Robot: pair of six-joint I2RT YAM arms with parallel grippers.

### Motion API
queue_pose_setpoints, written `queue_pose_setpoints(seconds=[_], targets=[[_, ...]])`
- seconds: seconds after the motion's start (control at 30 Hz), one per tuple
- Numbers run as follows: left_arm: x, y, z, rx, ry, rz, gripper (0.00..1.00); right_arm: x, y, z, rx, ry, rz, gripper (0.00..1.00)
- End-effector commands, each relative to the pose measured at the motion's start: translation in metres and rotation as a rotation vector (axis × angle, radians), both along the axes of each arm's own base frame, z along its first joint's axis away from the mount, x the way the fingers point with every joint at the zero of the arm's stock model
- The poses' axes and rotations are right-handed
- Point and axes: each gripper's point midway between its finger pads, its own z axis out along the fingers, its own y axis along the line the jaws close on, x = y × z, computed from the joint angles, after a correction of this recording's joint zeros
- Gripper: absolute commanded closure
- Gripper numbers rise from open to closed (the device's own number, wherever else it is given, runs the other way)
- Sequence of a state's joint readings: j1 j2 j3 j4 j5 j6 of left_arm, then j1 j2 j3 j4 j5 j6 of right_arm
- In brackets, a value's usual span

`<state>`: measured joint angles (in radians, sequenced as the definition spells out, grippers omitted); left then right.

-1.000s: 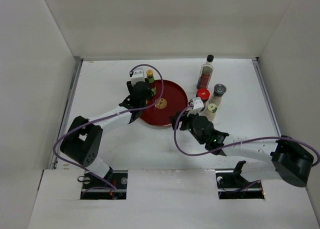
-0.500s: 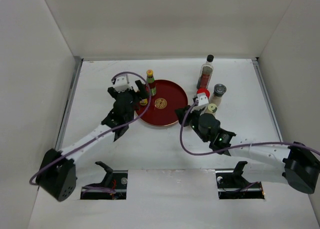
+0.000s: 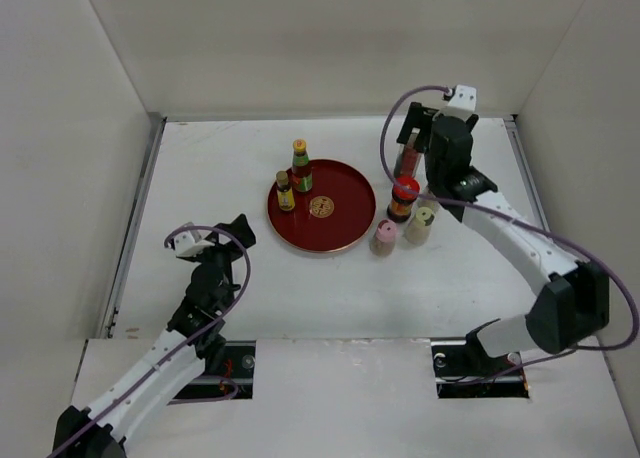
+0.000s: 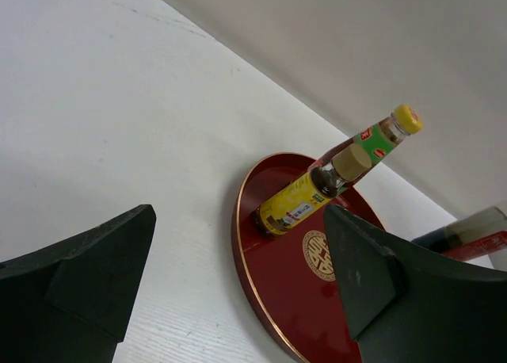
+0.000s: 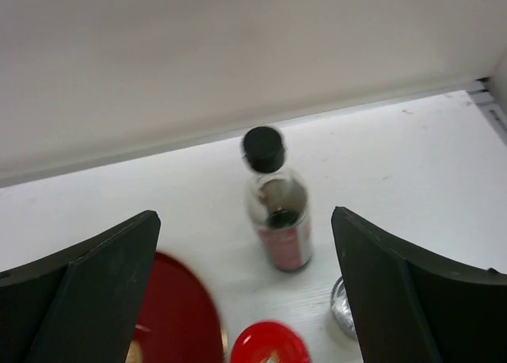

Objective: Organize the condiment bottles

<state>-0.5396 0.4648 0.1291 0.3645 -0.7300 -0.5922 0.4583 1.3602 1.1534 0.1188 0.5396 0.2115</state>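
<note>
1. Two of the condiment bottles stand upright on the red tray [image 3: 345,228]: a yellow-capped bottle [image 3: 300,165] at its far rim and a shorter tan-capped bottle [image 3: 285,191] just beside it. The tray looks like the gathering spot.
2. The others wait on the table [image 3: 200,168] to the tray's right: a pink-capped jar [image 3: 383,237] and a red-capped jar [image 3: 403,198] near the rim, a cream-capped jar [image 3: 421,224] beside them, and a black-capped bottle [image 5: 277,212] farther back.
3. The right gripper [image 5: 245,284] has its jaws spread wide and empty, framing the black-capped bottle, probably the next pick.
4. The left gripper [image 4: 238,212] is likewise spread and empty, well apart from the tray, apparently leaving it free.
</note>
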Motion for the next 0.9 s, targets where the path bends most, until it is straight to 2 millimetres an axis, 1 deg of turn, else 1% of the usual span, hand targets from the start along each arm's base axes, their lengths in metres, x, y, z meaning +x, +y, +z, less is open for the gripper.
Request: queue_pose_setpoints(seconds=[0.0, 0.03, 0.1, 0.17, 0.27, 0.3, 0.37, 0.43, 0.57, 0.67, 0.7, 0.73, 0.8, 0.87], targets=[[-0.002, 0.010, -0.007, -0.067, 0.000, 0.047, 0.12, 0.027, -0.012, -0.026, -0.099, 0.133, -0.013, 0.02], [-0.001, 0.010, -0.004, -0.066, 0.002, 0.046, 0.12, 0.036, -0.010, -0.029, -0.105, 0.144, -0.002, 0.02], [0.001, 0.004, -0.003, -0.066, 0.003, 0.017, 0.12, 0.054, -0.013, -0.036, -0.104, 0.159, -0.019, 0.02], [0.002, 0.001, -0.007, -0.061, 0.016, 0.000, 0.11, 0.067, -0.015, -0.044, -0.111, 0.170, -0.031, 0.02], [0.005, -0.002, -0.010, -0.055, 0.027, -0.012, 0.12, 0.088, -0.018, -0.055, -0.115, 0.174, -0.043, 0.06], [0.005, -0.003, -0.010, -0.055, 0.029, -0.015, 0.12, 0.095, -0.020, -0.057, -0.117, 0.161, -0.050, 0.08], [0.006, -0.005, -0.011, -0.055, 0.029, -0.021, 0.12, 0.106, -0.017, -0.058, -0.131, 0.132, -0.039, 0.18], [0.007, -0.006, -0.011, -0.055, 0.029, -0.030, 0.12, 0.114, -0.013, -0.054, -0.143, 0.091, -0.030, 0.28], [0.008, -0.008, -0.014, -0.052, 0.032, -0.033, 0.12, 0.127, -0.012, -0.047, -0.184, 0.041, -0.039, 0.45], [0.008, -0.008, -0.013, -0.050, 0.034, -0.033, 0.12, 0.131, -0.015, -0.040, -0.193, 0.018, -0.058, 0.58], [0.008, -0.008, -0.014, -0.050, 0.033, -0.033, 0.12, 0.131, -0.015, -0.036, -0.193, 0.008, -0.060, 0.65], [0.008, -0.008, -0.014, -0.050, 0.034, -0.032, 0.12, 0.130, -0.016, -0.031, -0.190, -0.006, -0.065, 0.71], [0.009, -0.008, -0.017, -0.044, 0.042, -0.030, 0.12, 0.128, -0.017, -0.018, -0.173, -0.042, -0.073, 0.76], [0.009, -0.008, -0.015, -0.044, 0.040, -0.031, 0.12, 0.127, -0.016, -0.001, -0.151, -0.081, -0.071, 0.78]])
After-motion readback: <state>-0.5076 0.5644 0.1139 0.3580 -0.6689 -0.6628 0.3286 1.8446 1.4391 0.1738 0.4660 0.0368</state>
